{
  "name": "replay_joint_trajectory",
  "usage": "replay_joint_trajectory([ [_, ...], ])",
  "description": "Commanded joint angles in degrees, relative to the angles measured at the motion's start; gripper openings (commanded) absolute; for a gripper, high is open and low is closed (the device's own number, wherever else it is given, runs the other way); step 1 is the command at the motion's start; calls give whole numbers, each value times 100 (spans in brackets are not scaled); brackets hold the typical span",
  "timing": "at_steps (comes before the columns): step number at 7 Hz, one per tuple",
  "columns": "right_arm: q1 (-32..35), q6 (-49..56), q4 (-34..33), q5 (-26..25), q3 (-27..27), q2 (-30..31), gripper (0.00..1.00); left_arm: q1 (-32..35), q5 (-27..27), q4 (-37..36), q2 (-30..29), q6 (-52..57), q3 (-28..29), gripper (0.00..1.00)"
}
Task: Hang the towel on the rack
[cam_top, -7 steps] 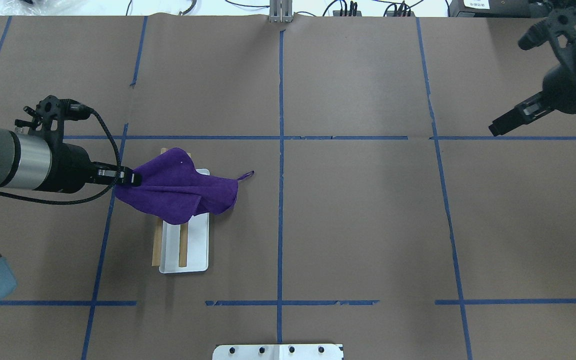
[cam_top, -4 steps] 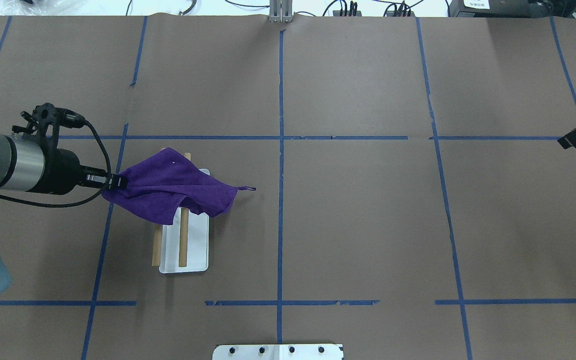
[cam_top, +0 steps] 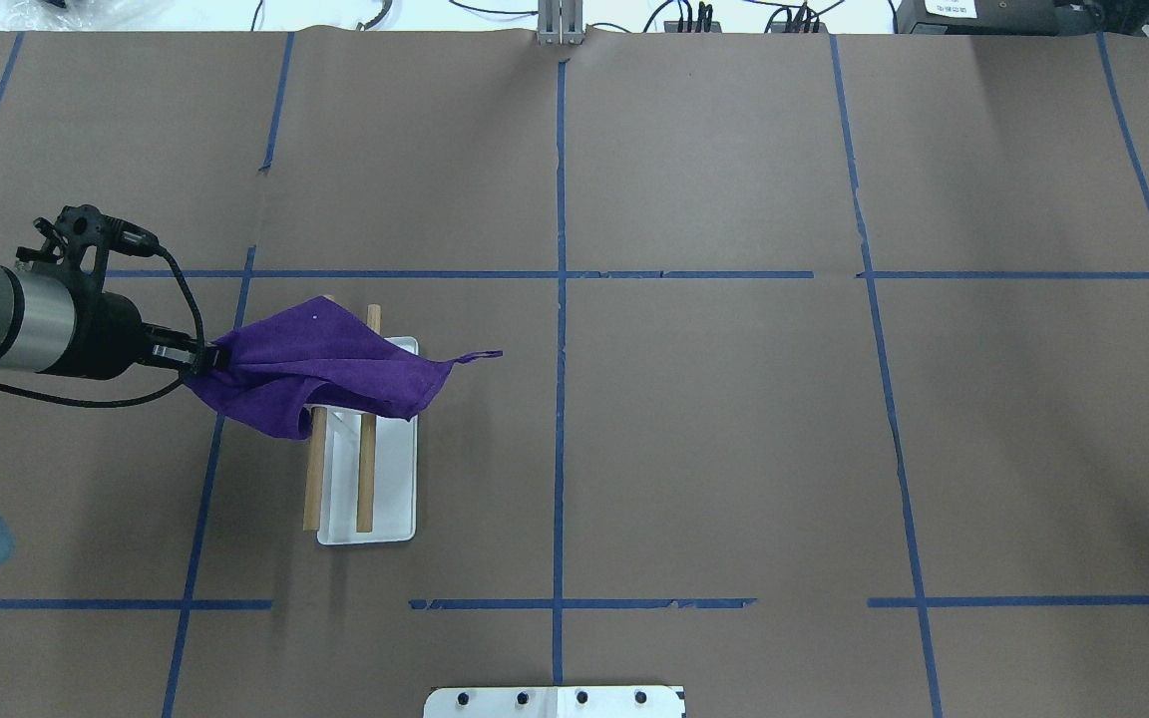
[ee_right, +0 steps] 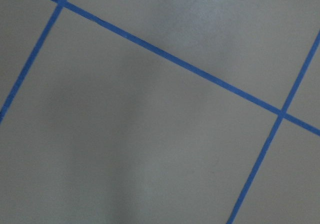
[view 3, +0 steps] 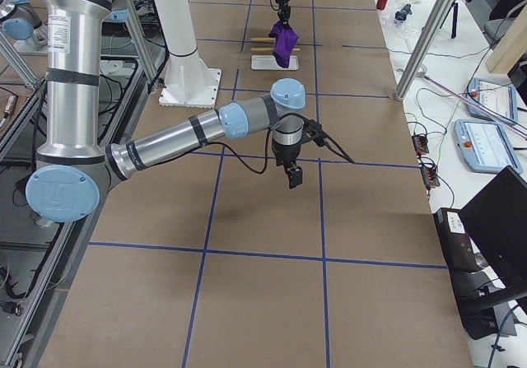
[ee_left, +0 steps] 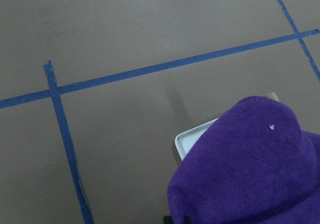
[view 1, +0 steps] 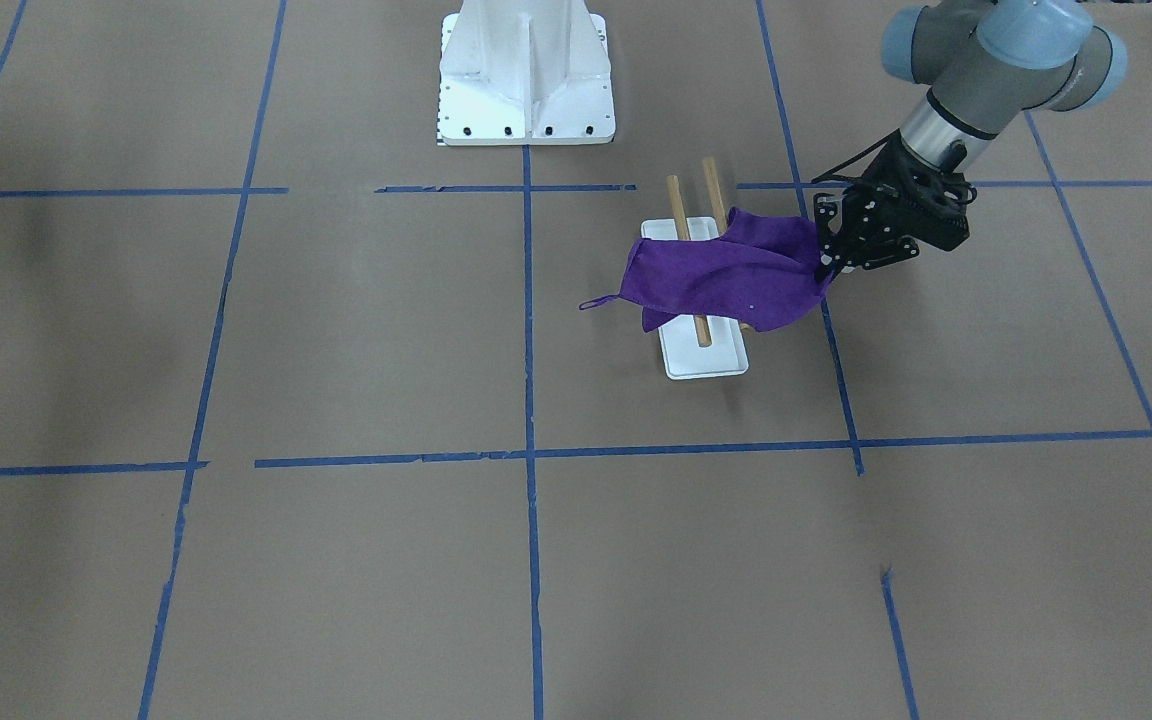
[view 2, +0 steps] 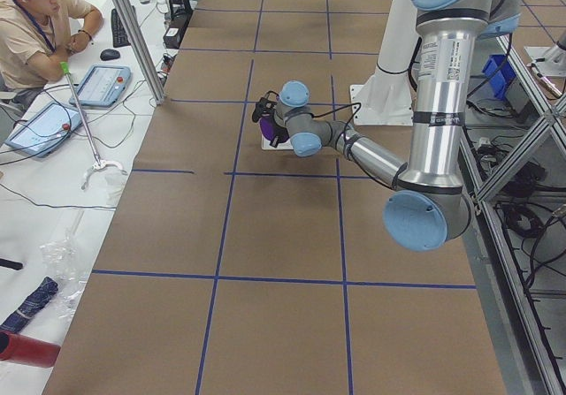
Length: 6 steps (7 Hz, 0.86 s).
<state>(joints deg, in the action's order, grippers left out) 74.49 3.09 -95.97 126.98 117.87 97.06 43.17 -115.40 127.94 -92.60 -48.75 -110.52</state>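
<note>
The purple towel [cam_top: 325, 369] is draped over the far ends of the rack's two wooden dowels [cam_top: 367, 469], with its little loop pointing right. The rack's white base [cam_top: 390, 479] lies under them. My left gripper [cam_top: 203, 361] is shut on the towel's left edge, just left of the rack and held above the table. The front view shows the same: towel [view 1: 726, 280], rack base [view 1: 706, 362], left gripper [view 1: 824, 268]. The left wrist view shows towel [ee_left: 240, 169] at its lower right, over a base corner [ee_left: 192, 140]. My right gripper [view 3: 294, 176] shows only in the right side view, and is open.
The large white bolted pedestal base [view 1: 526, 100] stands at the robot's edge of the table, also seen in the overhead view [cam_top: 555, 701]. Brown paper with blue tape lines [cam_top: 560, 274] covers the table. An operator [view 2: 35, 24] sits beyond the table's far edge.
My left gripper has moved left, pulling the towel across the dowels so more of them and the base shows. The right arm has swung out of the overhead view.
</note>
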Motion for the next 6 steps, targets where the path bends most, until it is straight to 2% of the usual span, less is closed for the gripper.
replay_joint_trajectory([
  [1,318,16,8,11,-271,462,100,59,-9,-58,48,311,4,100],
  [2,520,42,8,72,-351,550,100,329,-278,-58,231,801,4,100],
  [4,1012,68,-1,99,-640,612,100,1521,-1260,-346,566,1890,195,100],
  [6,1382,436,-18,117,-844,691,100,2333,-1310,-2192,568,2299,319,100],
])
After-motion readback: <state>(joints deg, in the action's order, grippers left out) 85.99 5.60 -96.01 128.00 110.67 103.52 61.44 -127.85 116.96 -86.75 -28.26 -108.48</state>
